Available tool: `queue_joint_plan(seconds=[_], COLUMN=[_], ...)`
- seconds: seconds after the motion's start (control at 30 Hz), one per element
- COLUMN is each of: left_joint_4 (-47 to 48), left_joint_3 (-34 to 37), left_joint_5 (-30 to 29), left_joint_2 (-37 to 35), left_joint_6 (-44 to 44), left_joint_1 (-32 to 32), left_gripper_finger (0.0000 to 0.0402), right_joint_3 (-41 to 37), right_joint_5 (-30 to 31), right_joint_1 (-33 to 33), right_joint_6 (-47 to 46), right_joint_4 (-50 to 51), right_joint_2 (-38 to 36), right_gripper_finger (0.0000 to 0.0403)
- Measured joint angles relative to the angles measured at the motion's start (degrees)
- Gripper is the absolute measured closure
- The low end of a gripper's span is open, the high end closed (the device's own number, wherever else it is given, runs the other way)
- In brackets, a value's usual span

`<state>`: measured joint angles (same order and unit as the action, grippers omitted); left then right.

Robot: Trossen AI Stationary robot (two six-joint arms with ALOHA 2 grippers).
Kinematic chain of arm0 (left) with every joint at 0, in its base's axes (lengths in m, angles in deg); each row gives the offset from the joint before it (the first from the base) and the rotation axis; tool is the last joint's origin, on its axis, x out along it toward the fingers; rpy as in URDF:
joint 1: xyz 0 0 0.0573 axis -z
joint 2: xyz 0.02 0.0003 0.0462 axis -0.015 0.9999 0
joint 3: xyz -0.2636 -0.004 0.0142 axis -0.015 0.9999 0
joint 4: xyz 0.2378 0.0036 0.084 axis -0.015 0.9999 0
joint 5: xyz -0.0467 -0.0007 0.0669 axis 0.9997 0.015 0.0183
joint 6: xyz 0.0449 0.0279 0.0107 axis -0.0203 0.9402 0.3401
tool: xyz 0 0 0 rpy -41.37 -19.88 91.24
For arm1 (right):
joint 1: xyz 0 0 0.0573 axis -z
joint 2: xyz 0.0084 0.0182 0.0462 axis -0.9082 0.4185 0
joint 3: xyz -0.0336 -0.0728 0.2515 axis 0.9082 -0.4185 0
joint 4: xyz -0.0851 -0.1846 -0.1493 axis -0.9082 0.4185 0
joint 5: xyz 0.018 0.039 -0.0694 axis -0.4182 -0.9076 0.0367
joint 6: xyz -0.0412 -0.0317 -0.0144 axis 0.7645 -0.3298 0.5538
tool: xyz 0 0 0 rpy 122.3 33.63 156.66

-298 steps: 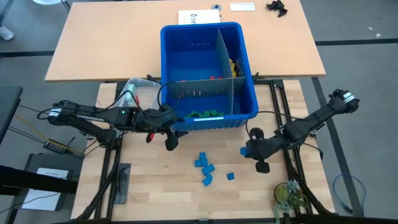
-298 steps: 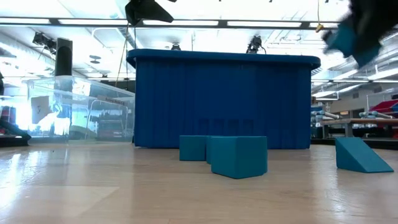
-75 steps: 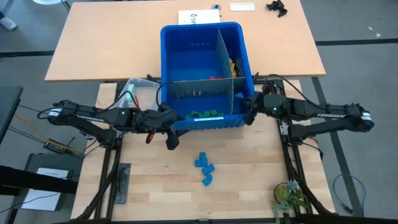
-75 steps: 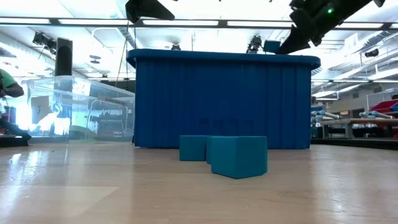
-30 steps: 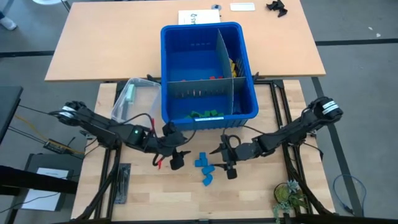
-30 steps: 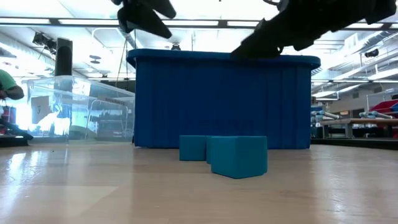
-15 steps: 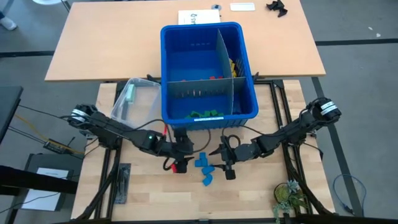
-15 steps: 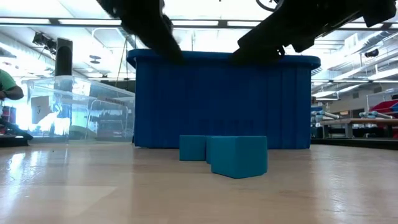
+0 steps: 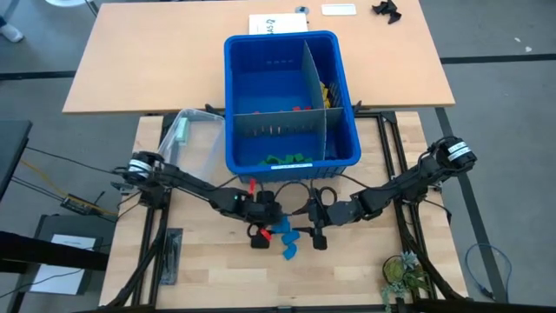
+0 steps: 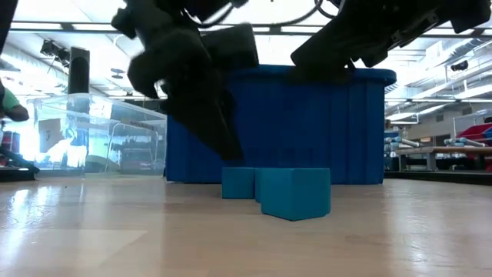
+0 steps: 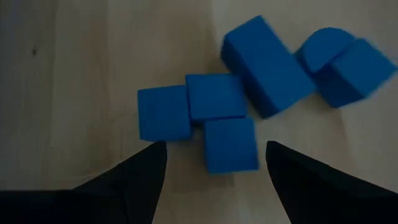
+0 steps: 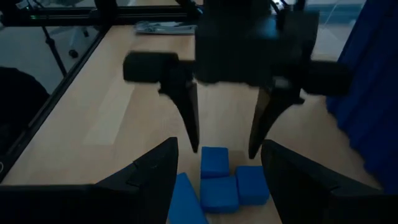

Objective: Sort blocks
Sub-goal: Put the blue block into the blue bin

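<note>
Sort in progress. Loose blocks (image 9: 285, 236) left on the bench: a small cluster of blue pieces near the middle of the front half, between the bin's front wall and the bench's front edge. The left wrist view shows three cubes touching each other, a longer brick, and two more pieces at the far side of the cluster, one of them with a rounded top. All blue; no other colour lies loose on the bench.

Bin (image 9: 234, 96): blue, at the bench's back edge, divided into compartments. Green blocks (image 9: 287, 159) lie in the front compartment, yellow (image 9: 325, 89) ones in the back right one, red ones in the back left one. The large back left compartment is mostly bare as far as the high view shows. Judgement: most of the sort is done; the blue cluster is what remains.

Left gripper (image 9: 259, 232): low over the cluster's left side, claw released, its fingers (image 11: 134, 180) standing to either side of the nearest cube (image 11: 229, 145). Nothing grasped yet. Judgement: it is set up for a pick of that cube.

Right gripper (image 9: 316, 233): just right of the cluster, facing the left one, claw released and empty, fingers wide apart in its own view.

Clear tub (image 9: 187, 139) stands left of the bin; contents not clear.

Risk (judgement): the cubes touch, so closing on one may drag a neighbour.
</note>
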<state>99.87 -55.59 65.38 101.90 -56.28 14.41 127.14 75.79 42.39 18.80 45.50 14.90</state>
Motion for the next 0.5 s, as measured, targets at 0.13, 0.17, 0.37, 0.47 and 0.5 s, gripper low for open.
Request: queue_joint_plan(seconds=[0.13,0.17,0.37,0.47,0.5], left_joint_4=[-0.49,-0.41,-0.40,-0.99,-1.66], left_joint_3=[0.00,0.00,-0.02,-0.02,-0.02], left_joint_5=[0.69,1.06,2.11,3.09,3.17], left_joint_2=[2.05,2.36,2.32,2.36,2.62], left_joint_6=[-2.50,-2.92,-2.82,-1.49,-0.97], left_joint_1=[-0.15,-0.12,-0.06,-0.10,-0.08], left_gripper_finger=[0.0117,0.0117,0.0143,0.0180,0.0194], right_joint_3=[0.00,0.00,0.00,0.00,0.00], right_joint_5=[0.00,0.02,0.01,0.00,0.01], right_joint_1=[0.00,0.00,0.15,0.37,0.37], right_joint_6=[-0.01,0.02,0.49,0.51,0.51], right_joint_4=[0.58,0.64,0.68,0.68,0.69], right_joint_2=[0.00,0.00,-0.02,-0.02,-0.02], right_gripper_finger=[0.0174,0.0174,0.0174,0.0174,0.0174])
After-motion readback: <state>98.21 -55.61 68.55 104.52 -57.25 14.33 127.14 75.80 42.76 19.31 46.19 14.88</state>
